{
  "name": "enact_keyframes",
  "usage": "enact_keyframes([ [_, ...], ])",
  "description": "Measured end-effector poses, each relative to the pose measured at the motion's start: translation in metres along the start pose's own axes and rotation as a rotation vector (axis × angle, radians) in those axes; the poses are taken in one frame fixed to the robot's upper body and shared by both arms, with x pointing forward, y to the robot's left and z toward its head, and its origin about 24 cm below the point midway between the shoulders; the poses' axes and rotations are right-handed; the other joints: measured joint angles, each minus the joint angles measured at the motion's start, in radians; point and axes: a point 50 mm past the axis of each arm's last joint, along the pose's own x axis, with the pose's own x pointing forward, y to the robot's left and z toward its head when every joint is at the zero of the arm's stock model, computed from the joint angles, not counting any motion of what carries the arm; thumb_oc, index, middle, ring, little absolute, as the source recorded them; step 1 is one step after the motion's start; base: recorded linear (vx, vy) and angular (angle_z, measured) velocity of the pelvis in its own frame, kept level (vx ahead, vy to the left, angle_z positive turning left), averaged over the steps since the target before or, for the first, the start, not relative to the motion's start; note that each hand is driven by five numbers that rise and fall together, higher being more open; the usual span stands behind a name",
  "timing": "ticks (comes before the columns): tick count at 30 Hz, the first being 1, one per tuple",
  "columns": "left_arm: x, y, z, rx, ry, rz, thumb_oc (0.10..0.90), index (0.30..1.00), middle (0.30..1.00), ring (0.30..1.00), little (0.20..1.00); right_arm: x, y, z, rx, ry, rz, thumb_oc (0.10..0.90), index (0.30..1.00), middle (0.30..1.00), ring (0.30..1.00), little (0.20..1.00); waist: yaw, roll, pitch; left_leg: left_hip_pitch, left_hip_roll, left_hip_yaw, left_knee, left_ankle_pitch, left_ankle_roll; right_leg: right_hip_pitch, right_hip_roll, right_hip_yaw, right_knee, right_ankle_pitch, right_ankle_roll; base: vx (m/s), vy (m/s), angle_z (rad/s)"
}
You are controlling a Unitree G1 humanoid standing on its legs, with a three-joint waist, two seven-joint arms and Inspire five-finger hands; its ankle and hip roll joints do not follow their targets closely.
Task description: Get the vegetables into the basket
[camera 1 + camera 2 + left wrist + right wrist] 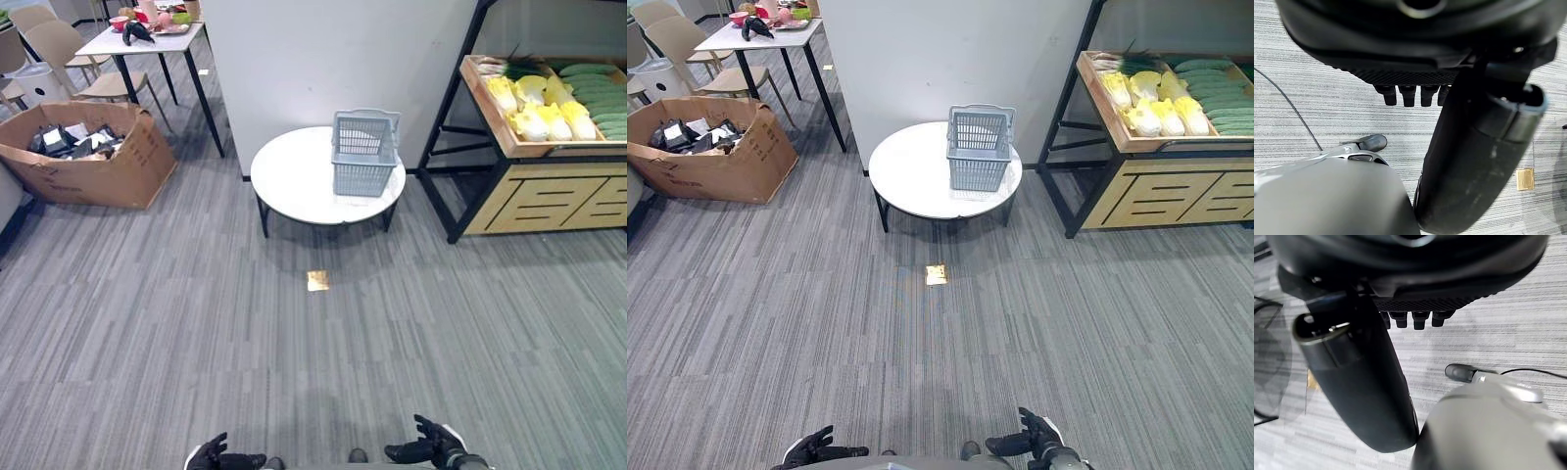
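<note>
A pale grey plastic basket (364,152) stands with nothing in it on the right part of a low round white table (294,181) ahead of me. The vegetables lie in a wooden shelf tray (490,113) at the far right: yellow-white cabbages (544,110) and green cucumbers (596,93) to the right of them. My left hand (211,455) and right hand (431,448) hang low at the view's bottom edge, far from table and shelf. Both are open and hold nothing; the left wrist view shows straight fingers (1408,95) over carpet, and the right wrist view shows the same (1418,319).
A cardboard box (83,152) of dark items sits at the left. Behind it stand a white table (147,41) with things on it and beige chairs (59,49). A white wall panel (323,59) rises behind the round table. A gold marker (317,281) lies on the grey carpet.
</note>
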Motion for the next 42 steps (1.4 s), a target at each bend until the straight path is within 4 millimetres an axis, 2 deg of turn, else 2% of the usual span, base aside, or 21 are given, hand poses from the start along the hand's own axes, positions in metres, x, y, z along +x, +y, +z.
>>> enact_keyframes([
  [6,0.001,0.0,0.003,0.002,-0.012,-0.004,0.9,1.0,1.0,1.0,1.0,-0.003,-0.015,-0.004,-0.015,0.017,-0.034,0.9,1.0,1.0,1.0,1.0,-0.008,-0.001,0.015,-0.002,0.002,0.002,0.0,0.0,0.0,-0.002,0.003,0.002,0.0,0.0,0.0,0.01,-0.011,0.0],
  [13,0.001,0.0,0.008,-0.005,-0.031,-0.005,0.9,1.0,1.0,1.0,1.0,-0.003,-0.018,-0.005,-0.021,0.023,-0.038,0.9,1.0,1.0,1.0,1.0,-0.015,-0.001,0.027,-0.019,0.006,-0.001,0.0,0.003,-0.004,-0.018,0.006,-0.001,0.0,0.001,-0.002,0.0,-0.029,0.0],
  [23,0.005,0.005,0.034,-0.005,-0.098,0.005,0.9,1.0,1.0,1.0,1.0,0.001,-0.02,0.018,-0.039,-0.042,-0.041,0.9,1.0,1.0,1.0,1.0,-0.018,0.013,0.087,-0.087,0.021,-0.013,0.011,0.015,-0.015,-0.073,0.02,-0.013,0.001,0.009,-0.009,-0.01,-0.063,0.03],
  [28,0.006,0.005,0.039,-0.009,-0.11,0.006,0.9,1.0,1.0,1.0,1.0,0.001,-0.026,0.023,-0.044,-0.056,-0.057,0.9,1.0,1.0,1.0,1.0,-0.019,0.02,0.104,-0.092,0.035,-0.016,0.011,0.021,-0.023,-0.077,0.034,-0.014,0.001,0.009,-0.017,0.05,-0.109,0.01],
  [30,0.007,0.005,0.045,-0.011,-0.125,0.006,0.9,1.0,1.0,1.0,1.0,0.001,-0.03,0.026,-0.049,-0.065,-0.063,0.9,1.0,1.0,1.0,1.0,-0.018,0.021,0.108,-0.107,0.045,-0.03,0.042,0.025,-0.033,-0.076,0.041,-0.017,0.001,0.004,-0.023,0.02,-0.157,0.07],
  [32,0.008,0.006,0.054,-0.009,-0.149,0.007,0.9,1.0,1.0,1.0,1.0,0.001,-0.031,0.032,-0.049,-0.083,-0.068,0.9,1.0,1.0,1.0,1.0,-0.017,0.012,0.129,-0.148,0.049,-0.056,0.128,0.023,-0.038,-0.076,0.038,-0.02,0.004,-0.004,-0.034,0.02,-0.138,0.1],
  [34,0.008,0.005,0.066,-0.015,-0.183,0.004,0.9,1.0,1.0,1.0,1.0,0.002,-0.033,0.039,-0.045,-0.104,-0.072,0.9,1.0,1.0,1.0,1.0,-0.012,-0.005,0.156,-0.239,0.048,-0.118,0.307,0.028,-0.056,-0.082,0.024,-0.019,0.03,-0.011,-0.062,0.05,-0.056,0.07],
  [35,0.008,0.004,0.068,-0.015,-0.194,-0.002,0.9,1.0,1.0,1.0,1.0,0.003,-0.034,0.044,-0.05,-0.115,-0.075,0.9,1.0,1.0,1.0,1.0,-0.009,-0.009,0.17,-0.283,0.047,-0.159,0.395,0.029,-0.074,-0.078,0.024,-0.01,0.037,-0.012,-0.072,0.11,-0.01,-0.17],
  [36,0.009,0.002,0.068,-0.013,-0.196,-0.013,0.9,1.0,1.0,1.0,1.0,0.003,-0.037,0.047,-0.055,-0.121,-0.082,0.9,1.0,1.0,1.0,1.0,-0.003,-0.015,0.176,-0.312,0.035,-0.226,0.42,0.007,-0.108,-0.078,0.024,0.002,0.033,-0.02,-0.085,0.17,0.037,-0.25],
  [37,0.009,-0.001,0.07,-0.023,-0.2,-0.025,0.9,1.0,1.0,1.0,1.0,0.002,-0.042,0.05,-0.059,-0.127,-0.095,0.9,1.0,1.0,1.0,1.0,0.0,-0.006,0.182,-0.329,0.03,-0.262,0.38,0.007,-0.112,-0.078,0.026,0.006,0.026,-0.021,-0.087,0.2,0.069,-0.14],
  [38,0.009,-0.003,0.071,-0.031,-0.205,-0.032,0.9,1.0,1.0,1.0,1.0,0.001,-0.046,0.051,-0.061,-0.124,-0.108,0.9,1.0,1.0,1.0,1.0,-0.002,0.002,0.186,-0.341,0.036,-0.261,0.312,0.014,-0.114,-0.072,0.031,0.007,0.013,-0.021,-0.087,0.38,0.198,-0.1],
  [39,0.009,-0.004,0.071,-0.03,-0.204,-0.035,0.9,1.0,1.0,1.0,1.0,0.0,-0.05,0.046,-0.057,-0.098,-0.122,0.9,1.0,1.0,1.0,1.0,0.006,0.014,0.188,-0.329,0.056,-0.238,0.148,0.044,-0.111,-0.064,0.044,0.022,0.0,-0.017,-0.081,0.3,0.165,-0.11],
  [40,0.009,-0.004,0.068,-0.031,-0.195,-0.033,0.9,1.0,1.0,1.0,1.0,0.0,-0.051,0.045,-0.055,-0.092,-0.126,0.9,1.0,1.0,1.0,1.0,0.007,0.024,0.182,-0.327,0.073,-0.227,0.06,0.074,-0.118,-0.06,0.056,0.038,0.0,-0.016,-0.079,0.33,0.174,-0.26],
  [41,0.009,-0.003,0.062,-0.034,-0.179,-0.028,0.9,1.0,1.0,1.0,1.0,0.0,-0.052,0.043,-0.052,-0.083,-0.132,0.9,1.0,1.0,1.0,1.0,0.01,0.027,0.181,-0.327,0.086,-0.233,-0.008,0.092,-0.133,-0.058,0.07,0.052,0.0,-0.012,-0.072,0.2,0.086,-0.38],
  [42,0.009,-0.004,0.063,-0.047,-0.186,-0.031,0.9,1.0,1.0,1.0,1.0,-0.001,-0.054,0.042,-0.049,-0.08,-0.135,0.9,1.0,1.0,1.0,1.0,0.017,0.038,0.187,-0.335,0.099,-0.24,-0.008,0.103,-0.132,-0.046,0.078,0.07,-0.001,-0.021,-0.086,0.28,0.135,-0.57],
])
